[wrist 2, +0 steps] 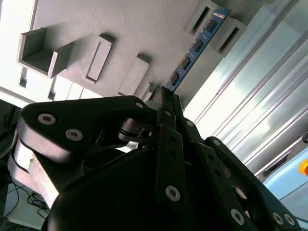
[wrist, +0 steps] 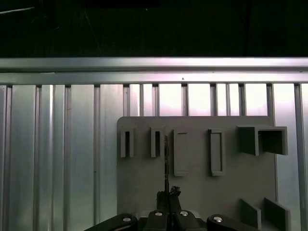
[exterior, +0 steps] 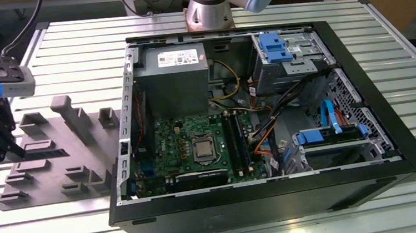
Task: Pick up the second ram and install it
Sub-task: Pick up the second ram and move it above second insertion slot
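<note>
The slatted metal table (exterior: 61,44) carries the whole job: a grey tray (exterior: 48,165) on the exterior view's left and the open computer case (exterior: 274,203) just beside it. Your gripper (wrist 2: 162,98) has its jaws pressed together on the second ram (wrist 2: 195,48); they pinch it at one end, so most of the stick juts out beyond the grip; in the first wrist view the second ram (wrist: 166,161) reads edge-on as a thin dark line. It hangs over the tray among the moulded slot blocks (wrist 2: 98,57); whether its far end is clear of them, I cannot tell. With so long an overhang the stick would, I judge, pivot easily in that grip; draw it straight away from the tray with no sideways drift, so it rubs no block; hold its long edge parallel to the memory slots (exterior: 237,139) on the motherboard (exterior: 183,138), which lies well apart inside the case.
</note>
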Motion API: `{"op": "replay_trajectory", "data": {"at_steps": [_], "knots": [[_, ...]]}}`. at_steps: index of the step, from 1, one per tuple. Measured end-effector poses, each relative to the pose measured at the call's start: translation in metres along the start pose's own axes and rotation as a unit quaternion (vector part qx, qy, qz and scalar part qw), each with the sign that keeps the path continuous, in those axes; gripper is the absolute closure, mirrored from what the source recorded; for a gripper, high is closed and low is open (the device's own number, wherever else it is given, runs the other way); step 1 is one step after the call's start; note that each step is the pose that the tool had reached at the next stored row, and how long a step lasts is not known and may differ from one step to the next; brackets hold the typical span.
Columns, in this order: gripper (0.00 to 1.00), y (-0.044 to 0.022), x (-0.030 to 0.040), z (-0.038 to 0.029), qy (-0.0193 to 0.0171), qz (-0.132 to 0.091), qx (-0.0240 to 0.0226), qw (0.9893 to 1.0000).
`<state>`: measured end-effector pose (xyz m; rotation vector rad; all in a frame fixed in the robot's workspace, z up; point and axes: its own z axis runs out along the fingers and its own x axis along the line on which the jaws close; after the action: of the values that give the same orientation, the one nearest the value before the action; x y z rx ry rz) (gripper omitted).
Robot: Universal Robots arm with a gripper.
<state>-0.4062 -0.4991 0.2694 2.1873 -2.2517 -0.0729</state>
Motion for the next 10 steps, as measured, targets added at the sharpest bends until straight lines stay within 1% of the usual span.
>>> {"op": "replay_trajectory", "data": {"at_steps": [10], "knots": [[0.88,0.0001,-0.0001,-0.0038,-0.0002,0.000,0.0002,1.0000]]}}
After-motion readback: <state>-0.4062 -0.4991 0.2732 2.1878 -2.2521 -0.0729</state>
